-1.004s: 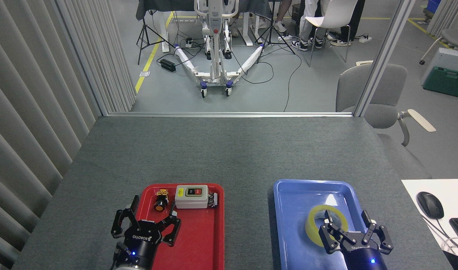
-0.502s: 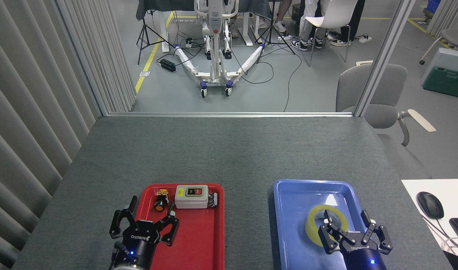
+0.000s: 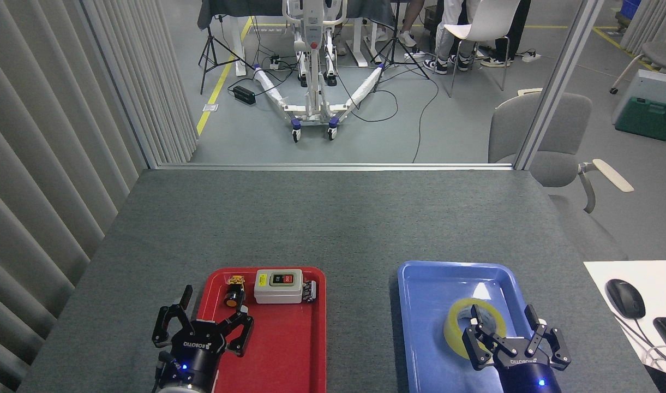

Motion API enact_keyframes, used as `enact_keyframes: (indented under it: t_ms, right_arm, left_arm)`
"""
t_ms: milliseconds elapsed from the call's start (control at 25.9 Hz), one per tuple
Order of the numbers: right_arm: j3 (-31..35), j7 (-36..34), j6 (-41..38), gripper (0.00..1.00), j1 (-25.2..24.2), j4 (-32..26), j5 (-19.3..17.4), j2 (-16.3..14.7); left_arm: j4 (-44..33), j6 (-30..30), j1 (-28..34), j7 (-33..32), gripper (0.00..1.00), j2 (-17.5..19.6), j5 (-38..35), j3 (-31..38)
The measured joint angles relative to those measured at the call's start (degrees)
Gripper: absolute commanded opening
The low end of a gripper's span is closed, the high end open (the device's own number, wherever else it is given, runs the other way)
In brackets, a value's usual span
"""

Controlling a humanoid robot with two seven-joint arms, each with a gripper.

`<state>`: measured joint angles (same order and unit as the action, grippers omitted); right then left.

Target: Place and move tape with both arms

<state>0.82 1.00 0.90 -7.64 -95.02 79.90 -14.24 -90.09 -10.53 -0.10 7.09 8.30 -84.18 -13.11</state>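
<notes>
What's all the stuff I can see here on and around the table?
tape: 1, yellow, in blue tray
blue tray: 1, table front right
red tray: 1, table front left
switch box: 1, grey, red tray's far end
button: 1, orange, beside box
mouse: 1, black, white desk right
chair: 1, grey, behind table
left pincer: 1, black, open, over red tray's left edge
right pincer: 1, black, open, at the tape
</notes>
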Motion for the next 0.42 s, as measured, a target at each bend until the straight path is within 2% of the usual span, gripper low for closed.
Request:
enact_keyframes:
  t_ms: [425]
  right_arm:
    - [-0.2, -0.1, 0.0, 1.0, 0.0, 0.0, 0.0, 0.3]
  left_arm:
    - [0.3, 2.1, -0.1, -0.4, 1.0, -0.1, 1.0, 0.4]
